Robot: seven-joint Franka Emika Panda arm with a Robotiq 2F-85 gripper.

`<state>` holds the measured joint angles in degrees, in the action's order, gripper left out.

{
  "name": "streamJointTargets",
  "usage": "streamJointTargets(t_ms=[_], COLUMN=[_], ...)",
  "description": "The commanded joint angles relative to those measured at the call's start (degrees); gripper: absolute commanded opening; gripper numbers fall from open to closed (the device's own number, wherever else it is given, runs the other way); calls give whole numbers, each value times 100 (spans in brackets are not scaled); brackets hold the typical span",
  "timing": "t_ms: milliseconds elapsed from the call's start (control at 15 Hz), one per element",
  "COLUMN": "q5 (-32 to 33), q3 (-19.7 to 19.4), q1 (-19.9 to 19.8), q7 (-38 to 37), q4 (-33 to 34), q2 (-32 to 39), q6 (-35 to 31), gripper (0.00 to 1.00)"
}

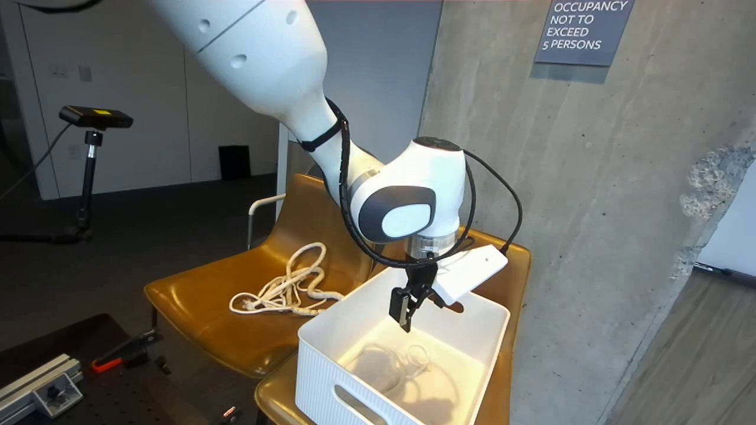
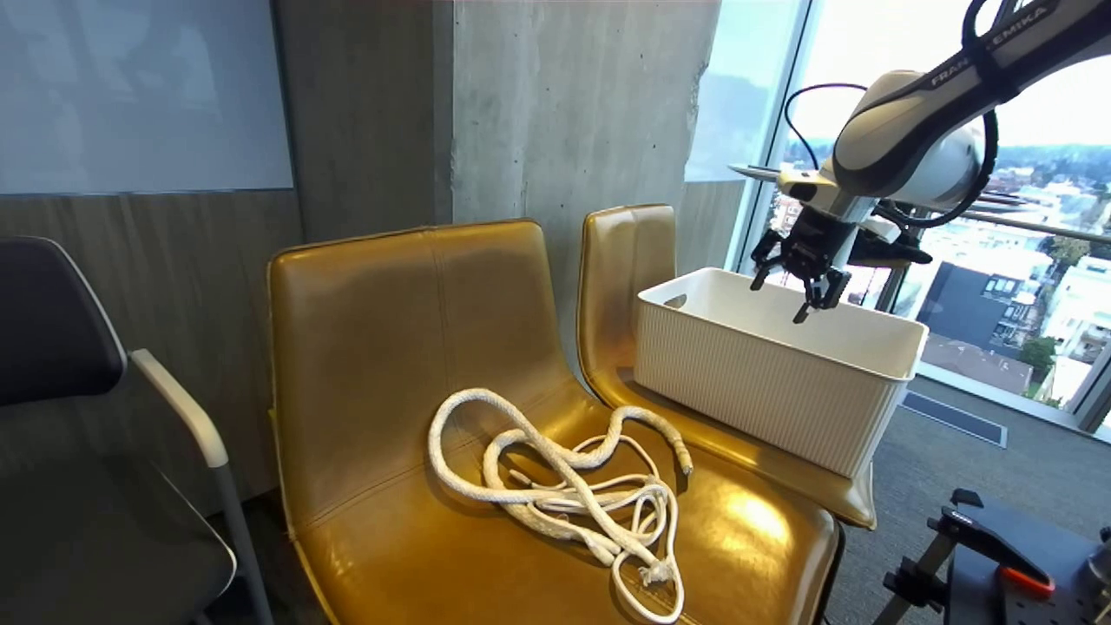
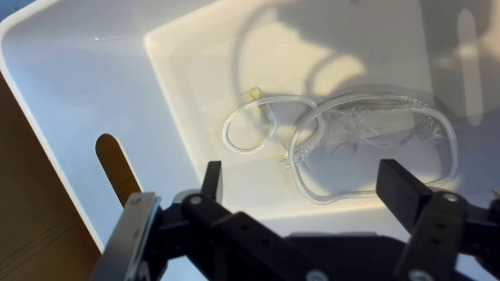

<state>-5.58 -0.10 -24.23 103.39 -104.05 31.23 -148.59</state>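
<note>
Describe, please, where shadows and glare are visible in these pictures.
In the wrist view, shadows fall across the white bin, around the looped cord; in an exterior view, sky through the window is washed out, and glare shines on the tan seat; in an exterior view, the wall sign casts a shadow below itself.

The bin [image 2: 764, 386] looks plastic (ribbed outside), the cord [image 3: 311, 114] braided, the chair [image 2: 742, 529] glossy.
</note>
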Motion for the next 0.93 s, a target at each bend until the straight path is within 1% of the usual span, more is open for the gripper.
streamJointTargets(t_ms=[0,267,467,600,867], q5=[185,428,719,916,1134], q3=[-301,-419,-493,-536,-589], q1=[391,650,702,666,540], q7=[-893,-1863,-2416,-2647,-2868], q4=[972,1667,2042,2260,2674], q2=[1012,1824,2244,2467,2804], q6=[-71,0,30,19,132], gripper=[100,100,100,100,100])
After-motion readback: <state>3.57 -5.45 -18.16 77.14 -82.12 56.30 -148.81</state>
